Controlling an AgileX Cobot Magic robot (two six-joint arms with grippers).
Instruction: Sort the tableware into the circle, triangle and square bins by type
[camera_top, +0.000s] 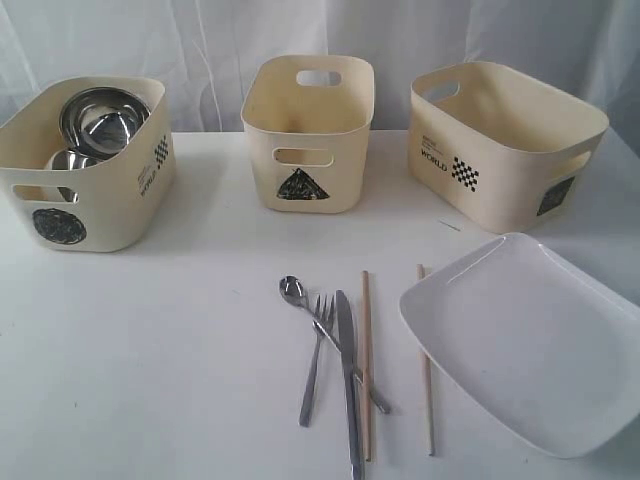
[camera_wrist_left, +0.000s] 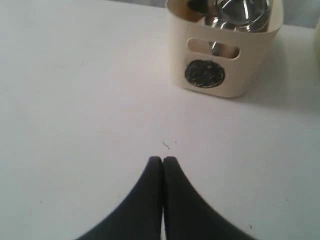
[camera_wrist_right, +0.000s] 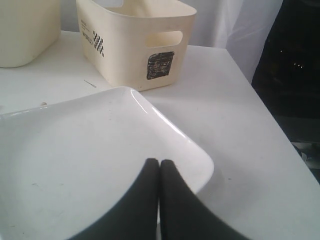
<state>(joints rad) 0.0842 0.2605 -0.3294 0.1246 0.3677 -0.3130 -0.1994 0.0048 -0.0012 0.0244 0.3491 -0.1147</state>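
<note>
- three bins stood along the tabletop's far edge: circle bin (camera_top: 95, 190) toward the left corner, triangle bin (camera_top: 305, 130) mid-edge, square bin (camera_top: 500, 140) toward the right corner
- large white plate (camera_top: 530, 340) lay flat by the right edge, toward the near corner; judged heavy, stiff, glazed-slick, breakable; a pinch on the raised rim looked the only hold
- steel bowl (camera_top: 100, 118) already sat in the circle bin with other steel pieces; what the others were could not be told
- knife (camera_top: 348, 380), fork (camera_top: 314, 370), spoon (camera_top: 292, 290) lay mid-tabletop toward the near edge, handles crossing; judged thin, hard, slippery; pinch across the handle
- two chopsticks (camera_top: 367, 350) (camera_top: 426, 360) lay alongside, one touching the plate; judged light, stiff, less slippery; pinch mid-length
- left gripper (camera_wrist_left: 162, 160) fully closed, empty, over bare tabletop; right gripper (camera_wrist_right: 159, 162) fully closed, empty, over the plate's rim
</note>
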